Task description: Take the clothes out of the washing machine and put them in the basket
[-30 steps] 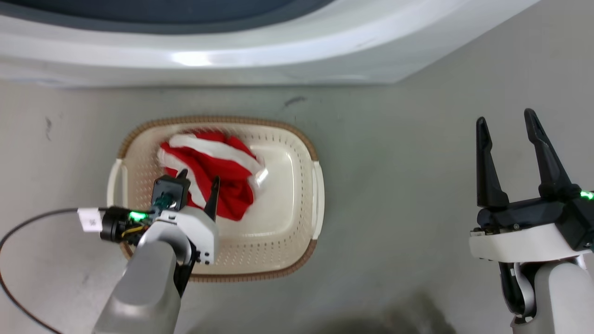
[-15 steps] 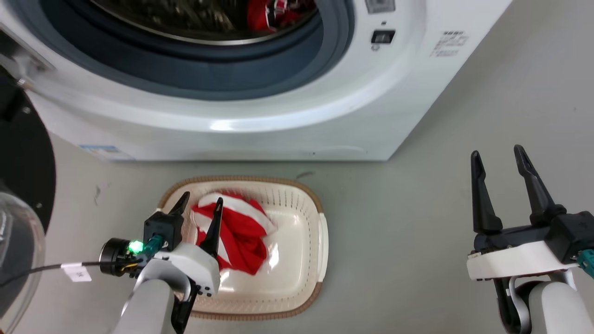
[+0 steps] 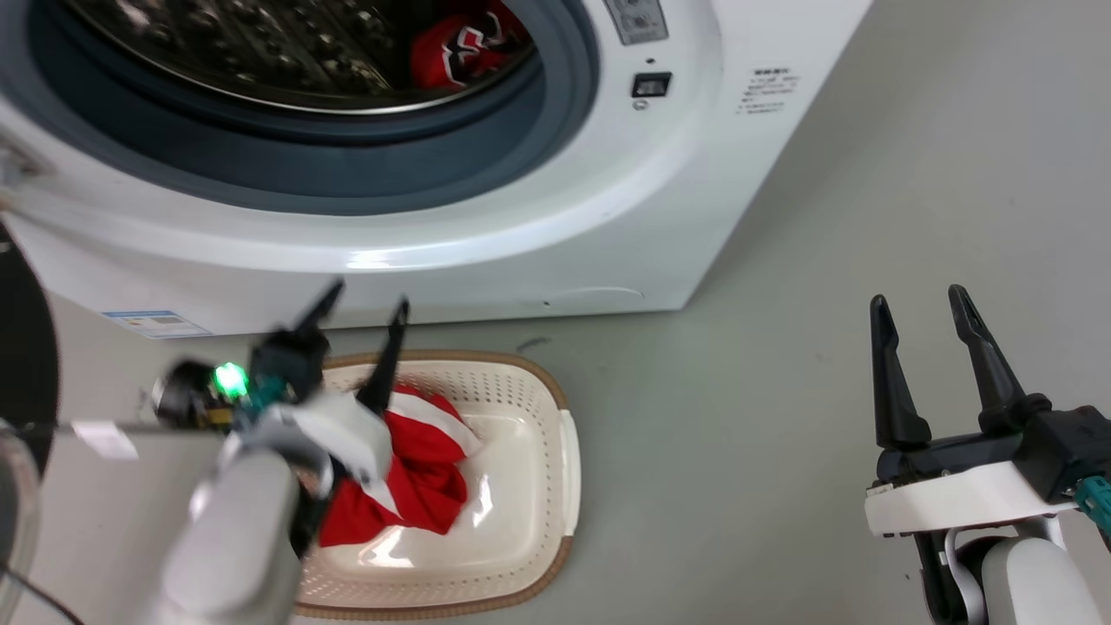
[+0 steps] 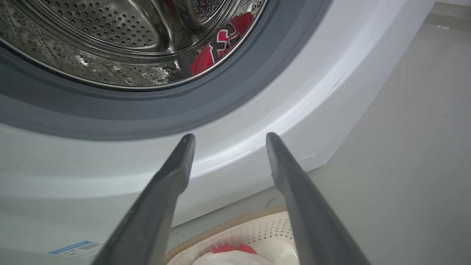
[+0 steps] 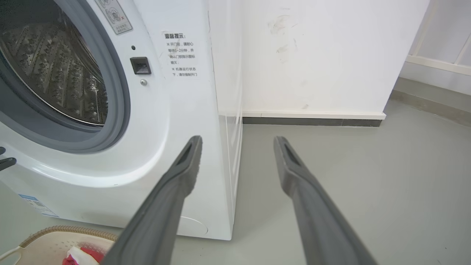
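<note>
While the left gripper [image 3: 369, 297] is hovering spread and empty above the basket [image 3: 560, 434], and the right gripper [image 3: 917, 297] is hanging with its fingers apart off to the side, one red garment [image 3: 421, 486] is lying crumpled in the basket. Farther back, another red shirt [image 3: 460, 48] is sitting low in the drum [image 4: 110, 44] of the washing machine [image 3: 521, 234]; it is looking light and limp, so pinching a raised fold is seeming the surest hold.

grey forearms [image 3: 234, 538], white wrists [image 3: 955, 508], black gripper fingers [image 3: 890, 391], green led [image 3: 230, 379].
</note>
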`<state>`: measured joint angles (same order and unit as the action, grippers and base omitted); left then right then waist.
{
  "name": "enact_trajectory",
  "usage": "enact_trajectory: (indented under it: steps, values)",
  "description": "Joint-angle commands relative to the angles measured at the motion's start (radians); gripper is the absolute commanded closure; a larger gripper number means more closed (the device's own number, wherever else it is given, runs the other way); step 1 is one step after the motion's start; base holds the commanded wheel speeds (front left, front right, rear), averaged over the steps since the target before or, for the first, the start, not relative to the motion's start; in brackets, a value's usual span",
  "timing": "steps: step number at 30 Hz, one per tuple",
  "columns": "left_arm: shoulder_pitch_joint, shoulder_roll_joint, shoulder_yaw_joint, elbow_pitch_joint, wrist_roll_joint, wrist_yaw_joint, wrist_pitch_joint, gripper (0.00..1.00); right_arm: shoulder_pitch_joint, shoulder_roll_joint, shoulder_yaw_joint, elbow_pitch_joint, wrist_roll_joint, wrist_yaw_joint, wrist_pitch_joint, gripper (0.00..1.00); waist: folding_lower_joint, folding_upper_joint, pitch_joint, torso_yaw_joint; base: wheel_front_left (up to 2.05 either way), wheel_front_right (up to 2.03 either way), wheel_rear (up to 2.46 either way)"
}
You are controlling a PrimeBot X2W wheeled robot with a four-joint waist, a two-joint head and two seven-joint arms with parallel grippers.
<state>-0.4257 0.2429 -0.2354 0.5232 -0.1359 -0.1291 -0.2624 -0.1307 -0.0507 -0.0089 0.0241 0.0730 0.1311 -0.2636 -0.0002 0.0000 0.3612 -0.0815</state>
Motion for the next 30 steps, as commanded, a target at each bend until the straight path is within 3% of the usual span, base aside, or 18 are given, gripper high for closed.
enact_trajectory:
  steps: [1,6,12,17,24,30]
  values:
    - [-0.064,0.034,-0.022,0.002,-0.027,0.000,0.016,0.00,0.001,0.001,0.004,-0.006,0.009,-0.001,-0.002,0.00,0.0002,0.0000,0.042,-0.039,0.00,0.00,0.00]
    - [-0.268,0.122,-0.092,-0.013,-0.137,-0.001,0.129,0.00,-0.020,0.001,0.008,-0.018,0.035,-0.001,-0.002,0.00,0.0002,0.0000,0.123,-0.094,0.00,0.00,0.00]
    - [-0.573,0.254,-0.215,0.014,-0.249,-0.001,0.407,0.00,-0.052,0.001,0.028,-0.029,0.070,-0.001,-0.002,0.00,0.0002,0.0000,0.233,-0.164,0.00,0.00,0.00]
    - [-0.814,0.317,-0.250,0.092,-0.327,0.000,0.603,0.00,-0.064,0.001,0.081,-0.044,0.114,-0.001,-0.002,0.00,0.0002,0.0000,0.320,-0.238,0.00,0.00,0.00]
    - [-1.013,0.327,-0.201,0.220,-0.411,0.005,0.776,0.00,-0.055,0.002,0.135,-0.060,0.158,-0.001,-0.002,0.00,0.0002,0.0000,0.393,-0.318,0.00,0.00,0.00]
    - [-1.110,0.369,-0.220,0.310,-0.390,0.018,0.893,0.00,-0.038,0.002,0.183,-0.067,0.191,-0.001,-0.002,0.00,0.0002,0.0000,0.435,-0.377,0.00,0.00,0.00]
